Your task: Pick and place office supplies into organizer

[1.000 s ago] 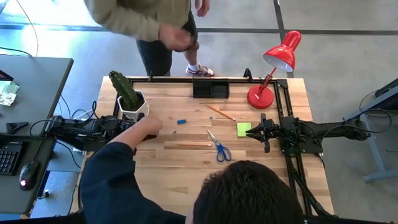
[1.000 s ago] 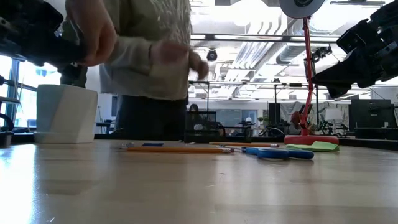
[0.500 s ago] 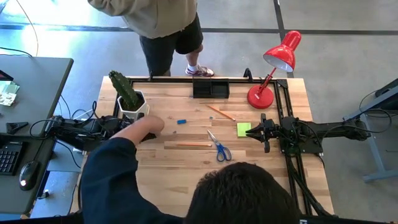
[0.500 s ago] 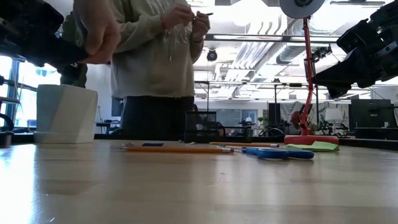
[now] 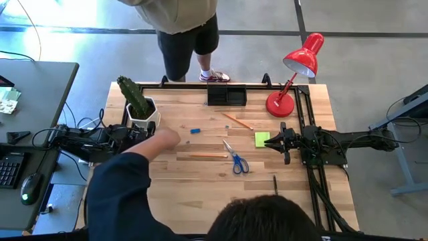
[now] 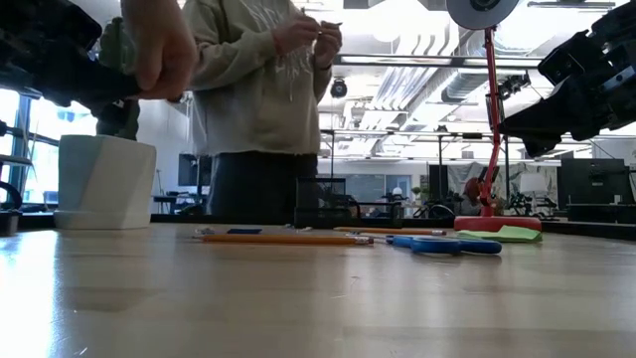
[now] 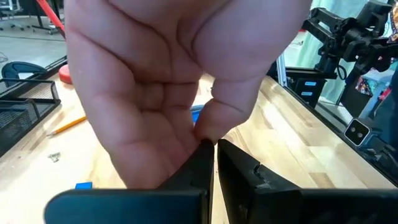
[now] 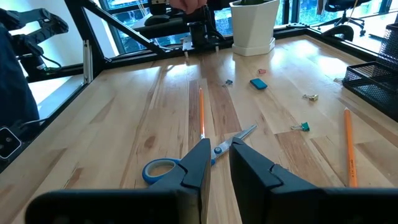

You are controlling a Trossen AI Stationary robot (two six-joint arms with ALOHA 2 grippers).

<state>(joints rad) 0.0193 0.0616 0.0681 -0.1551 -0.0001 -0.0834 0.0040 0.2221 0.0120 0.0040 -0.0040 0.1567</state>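
The black organizer [image 5: 226, 96] stands at the table's far edge. Loose on the wood lie two orange pencils [image 5: 237, 121] [image 5: 208, 155], blue-handled scissors [image 5: 235, 158], a yellow-green sticky-note pad [image 5: 261, 138], a small blue eraser [image 5: 194, 130] and a black pen [image 5: 275, 184]. My left gripper [image 7: 215, 148] is shut at the table's left, next to the cactus pot, with a person's hand [image 5: 164, 138] over its tips. My right gripper [image 8: 217, 152] hovers just right of the pad, slightly open and holding nothing. My left gripper's shut fingertips [image 7: 204, 149] lie against the palm and thumb of a person's hand [image 7: 168, 93], which closes over them from the front. Nothing shows between the two fingers. The gripper points about level, toward the table's right.
A white pot with a cactus [image 5: 138, 107] stands at far left and a red desk lamp [image 5: 294, 73] at far right. One person sits at the near edge, an arm reaching over the table's left; another stands behind the far edge. Small clips [image 8: 301, 127] lie loose.
Both arms have kept still. The person behind the far edge has straightened up and raised both hands toward the chest. The seated person's head has moved toward the near edge, uncovering the black pen.
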